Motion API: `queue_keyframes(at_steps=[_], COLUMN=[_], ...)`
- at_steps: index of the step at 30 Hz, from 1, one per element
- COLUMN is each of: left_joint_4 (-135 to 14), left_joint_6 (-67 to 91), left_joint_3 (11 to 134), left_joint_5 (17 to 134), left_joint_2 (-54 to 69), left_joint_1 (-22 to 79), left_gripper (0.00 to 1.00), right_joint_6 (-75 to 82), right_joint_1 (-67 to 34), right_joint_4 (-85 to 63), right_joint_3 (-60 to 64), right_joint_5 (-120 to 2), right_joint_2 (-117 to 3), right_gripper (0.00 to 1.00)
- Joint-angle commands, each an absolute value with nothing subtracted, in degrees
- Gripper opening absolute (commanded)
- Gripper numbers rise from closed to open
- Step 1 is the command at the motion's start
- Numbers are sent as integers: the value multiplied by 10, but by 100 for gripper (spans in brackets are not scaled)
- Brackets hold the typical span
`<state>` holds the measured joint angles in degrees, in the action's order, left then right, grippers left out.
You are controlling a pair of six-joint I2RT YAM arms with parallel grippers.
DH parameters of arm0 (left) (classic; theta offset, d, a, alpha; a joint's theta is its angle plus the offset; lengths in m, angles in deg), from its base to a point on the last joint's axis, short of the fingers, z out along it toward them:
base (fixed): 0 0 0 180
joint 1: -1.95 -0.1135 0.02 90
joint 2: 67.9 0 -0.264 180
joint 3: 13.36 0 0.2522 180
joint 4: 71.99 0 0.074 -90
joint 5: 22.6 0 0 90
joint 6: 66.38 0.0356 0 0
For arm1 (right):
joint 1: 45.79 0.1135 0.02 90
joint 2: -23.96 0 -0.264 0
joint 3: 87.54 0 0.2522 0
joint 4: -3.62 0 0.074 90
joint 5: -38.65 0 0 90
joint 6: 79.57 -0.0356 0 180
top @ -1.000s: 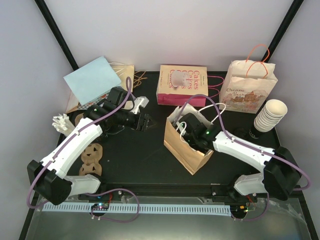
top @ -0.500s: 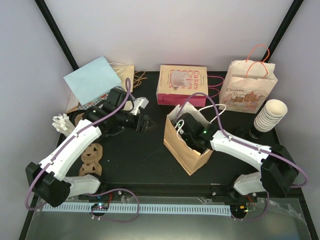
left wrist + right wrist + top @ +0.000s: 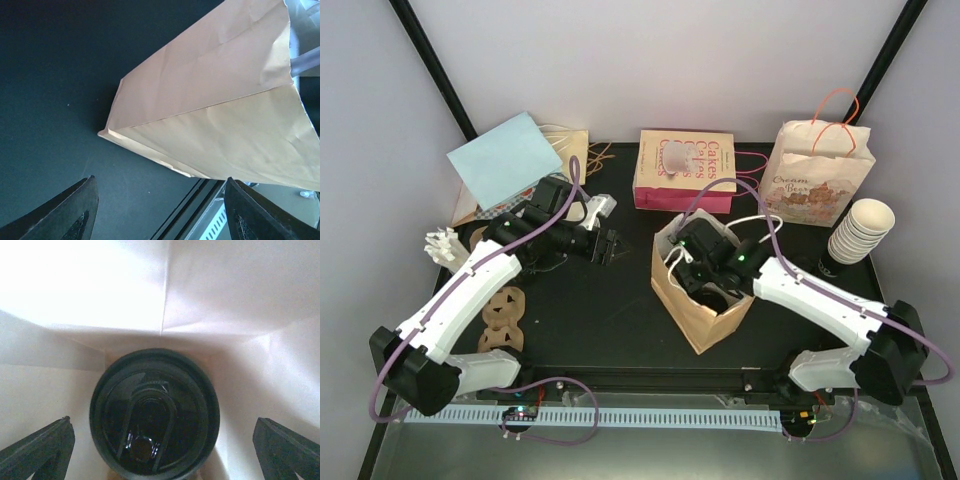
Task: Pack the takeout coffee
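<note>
The takeout coffee (image 3: 154,412) stands inside the brown paper bag (image 3: 692,305). In the right wrist view I look straight down on its round black lid, with the bag's pale inner walls (image 3: 225,300) around it. My right gripper (image 3: 162,422) is over the lid, open; its fingertips (image 3: 45,447) stand clear on either side and do not touch it. From above, my right gripper (image 3: 705,272) reaches into the bag's mouth and hides most of the cup. My left gripper (image 3: 611,243) hovers left of the bag, open and empty, facing the bag's side (image 3: 220,110).
A stack of cream cups (image 3: 861,229) lies at the right edge with black lids (image 3: 820,268) beside it. Behind are a pink Cakes box (image 3: 685,170) and a printed paper bag (image 3: 817,175). A light blue sheet (image 3: 505,158) and brown pulp carriers (image 3: 503,315) lie at the left.
My right gripper's jaws have spread wide and let go of the cup inside the bag, and the right arm shifted slightly. The left arm has barely moved.
</note>
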<state>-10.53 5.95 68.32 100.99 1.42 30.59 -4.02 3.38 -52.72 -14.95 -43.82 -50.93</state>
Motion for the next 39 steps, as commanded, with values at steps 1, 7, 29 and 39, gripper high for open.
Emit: queue_keyframes(at_steps=[1, 7, 29, 39], left_joint_4=[-92, -74, 59, 71], left_joint_6=[60, 66, 70, 67], left_joint_3=[687, 706, 757, 724], left_joint_5=[1000, 988, 791, 790], left_joint_2=[-2, -3, -96, -121], left_joint_1=[309, 309, 278, 265], left_gripper=[71, 71, 84, 84], right_joint_6=[-45, -48, -69, -40], right_joint_1=[38, 42, 41, 7], right_joint_4=[-539, -573, -661, -673], right_joint_3=[-117, -76, 74, 67], right_joint_5=[-421, -406, -353, -302], right_joint_2=[-480, -464, -463, -481], right_gripper=[100, 100, 100, 100])
